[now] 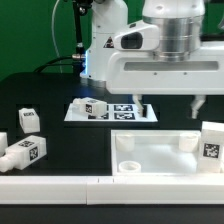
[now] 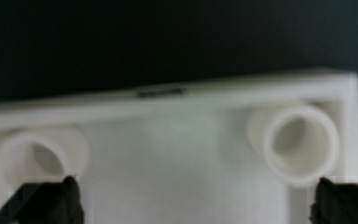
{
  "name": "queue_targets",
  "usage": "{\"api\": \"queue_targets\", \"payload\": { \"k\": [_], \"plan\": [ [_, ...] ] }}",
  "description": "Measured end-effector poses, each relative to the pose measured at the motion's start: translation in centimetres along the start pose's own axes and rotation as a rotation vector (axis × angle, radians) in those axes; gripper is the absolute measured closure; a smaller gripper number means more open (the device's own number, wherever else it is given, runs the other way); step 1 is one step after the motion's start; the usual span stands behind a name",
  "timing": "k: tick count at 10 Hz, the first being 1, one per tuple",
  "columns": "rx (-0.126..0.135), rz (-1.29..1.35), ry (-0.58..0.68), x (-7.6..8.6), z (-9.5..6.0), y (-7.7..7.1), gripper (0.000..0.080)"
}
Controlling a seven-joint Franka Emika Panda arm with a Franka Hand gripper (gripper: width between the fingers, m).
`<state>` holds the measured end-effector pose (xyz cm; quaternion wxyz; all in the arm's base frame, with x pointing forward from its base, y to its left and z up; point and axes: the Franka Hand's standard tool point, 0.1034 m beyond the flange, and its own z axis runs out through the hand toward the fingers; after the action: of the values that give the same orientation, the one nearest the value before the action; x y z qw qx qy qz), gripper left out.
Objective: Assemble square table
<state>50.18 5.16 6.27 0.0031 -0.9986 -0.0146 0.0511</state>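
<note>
The white square panel (image 1: 160,155) lies at the front of the exterior view, right of the middle, rim and round corner sockets up. My gripper (image 1: 165,108) hangs open just above its far edge. In the wrist view the panel (image 2: 176,130) fills the lower part of the frame, with two sockets showing, and my gripper (image 2: 197,200) is open with one dark fingertip (image 2: 51,200) at each side of the panel, holding nothing. Three tagged legs lie on the exterior view's left, one (image 1: 28,120) apart and two together (image 1: 25,152). A fourth leg (image 1: 212,140) stands at the panel's right.
The marker board (image 1: 110,108) lies flat behind the panel, partly under my hand. A long white rail (image 1: 60,186) runs along the front edge. The arm's white base (image 1: 105,40) stands at the back.
</note>
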Motion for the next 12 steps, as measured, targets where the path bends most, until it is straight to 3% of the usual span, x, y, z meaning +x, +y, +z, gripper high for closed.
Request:
{"api": "queue_targets", "payload": {
  "k": [2, 6, 9, 10, 12],
  "plan": [
    [0.006, -0.078, 0.041, 0.0, 0.3, 0.8, 0.015],
    [-0.012, -0.324, 0.03, -0.5, 0.6, 1.4, 0.015],
    [-0.052, -0.409, -0.111, -7.4, 1.4, 3.5, 0.015],
    [-0.049, -0.392, -0.111, -7.7, 1.1, 4.0, 0.015],
    [-0.048, -0.378, -0.2, -8.0, 1.5, 3.6, 0.015]
  ]
}}
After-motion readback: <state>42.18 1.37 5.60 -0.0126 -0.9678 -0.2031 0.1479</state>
